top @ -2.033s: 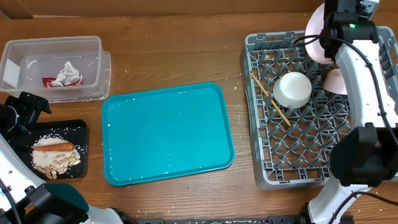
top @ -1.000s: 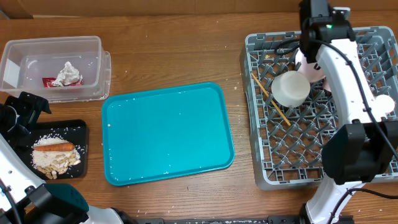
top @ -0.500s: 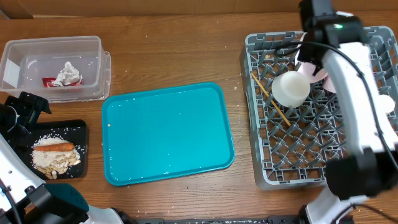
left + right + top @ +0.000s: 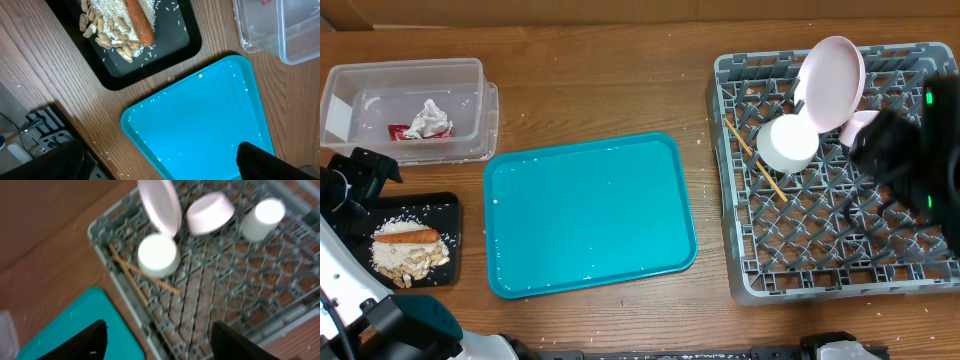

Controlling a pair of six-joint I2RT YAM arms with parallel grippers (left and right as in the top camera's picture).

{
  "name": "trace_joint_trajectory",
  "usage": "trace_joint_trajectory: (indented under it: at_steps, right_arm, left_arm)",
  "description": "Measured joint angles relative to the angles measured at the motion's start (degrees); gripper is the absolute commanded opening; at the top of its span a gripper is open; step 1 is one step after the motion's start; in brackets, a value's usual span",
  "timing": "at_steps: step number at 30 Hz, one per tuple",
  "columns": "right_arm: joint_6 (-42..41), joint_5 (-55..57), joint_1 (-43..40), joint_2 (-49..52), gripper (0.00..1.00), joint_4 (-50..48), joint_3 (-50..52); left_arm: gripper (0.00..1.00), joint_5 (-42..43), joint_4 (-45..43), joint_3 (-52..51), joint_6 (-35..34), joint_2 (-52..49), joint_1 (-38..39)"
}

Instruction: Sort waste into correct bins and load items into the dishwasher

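Note:
The grey dishwasher rack (image 4: 800, 230) holds the pale pink plate (image 4: 832, 78) standing on edge at its back, an upturned white bowl (image 4: 788, 143), a pink bowl (image 4: 861, 126) and chopsticks (image 4: 756, 160). The right wrist view shows the plate (image 4: 160, 205), both bowls, the white cup (image 4: 263, 212) and my right gripper (image 4: 160, 345), open and empty above the rack's front. In the overhead view my right arm (image 4: 910, 165) is a dark blur. The clear tub (image 4: 410, 65) holds the foil ball (image 4: 425, 118) and red wrapper (image 4: 398, 131). The black tray (image 4: 445, 215) carries the carrot (image 4: 405, 236) and rice. My left gripper (image 4: 150, 167) hangs open.
The teal tray (image 4: 590, 215) lies mid-table between the bins and the rack, with a few rice grains on it. From the left wrist I see the black tray (image 4: 165, 55), peanuts (image 4: 110, 40) beside the carrot (image 4: 139, 22), and a corner of the clear tub (image 4: 270, 35).
My right gripper brought the plate down to the rack's back, opened and let it go. The arm has since pulled away toward the front right. The left arm has not moved.

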State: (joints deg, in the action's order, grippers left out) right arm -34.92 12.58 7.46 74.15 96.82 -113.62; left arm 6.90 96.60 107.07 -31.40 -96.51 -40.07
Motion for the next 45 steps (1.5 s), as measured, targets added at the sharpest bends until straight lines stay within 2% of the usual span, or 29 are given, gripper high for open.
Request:
trace_joint_trajectory:
  at_steps: [4,5,6,11,16,22,37,41,45]
  right_arm:
    - [-1.36,-2.58,2.08,-8.15,0.65,-1.49,11.04]
    - [-2.05,-2.71,2.27,-9.99,0.73,-1.84,13.79]
    - [-3.58,-2.62,2.4,-12.61,1.0,-2.38,17.64]
    - [-8.7,-1.46,2.43,-22.12,1.0,-4.83,31.15]
    - [-14.75,-2.58,2.43,-24.52,1.0,-5.6,37.79]
    - [-17.53,-3.41,2.43,-22.67,1.0,-5.92,39.06]
    - [-18.36,-3.28,2.43,-21.81,1.0,-5.03,39.08]
    - [-18.45,-2.6,2.43,-23.02,1.0,-10.6,40.54]
    - [-18.47,-3.48,2.12,-28.68,1.0,-21.38,47.56]
  left_arm:
    - [1.0,0.04,-0.02,-0.04,-0.02,0.0,0.0]
    - [0.99,0.02,-0.02,-0.04,0.0,0.0,0.0]
    - [1.0,0.04,0.0,-0.07,-0.02,0.0,0.0]
    - [1.0,0.02,0.0,-0.11,-0.02,0.0,0.0]
    - [1.0,0.0,-0.02,-0.11,0.0,0.0,0.0]
    - [1.0,0.0,-0.02,-0.11,0.0,0.0,0.0]
    - [1.0,-0.02,-0.02,-0.11,0.0,0.0,0.0]
    - [1.0,0.0,0.0,-0.11,0.0,0.0,0.0]
    - [1.0,0.02,-0.02,-0.11,-0.02,0.0,0.0]
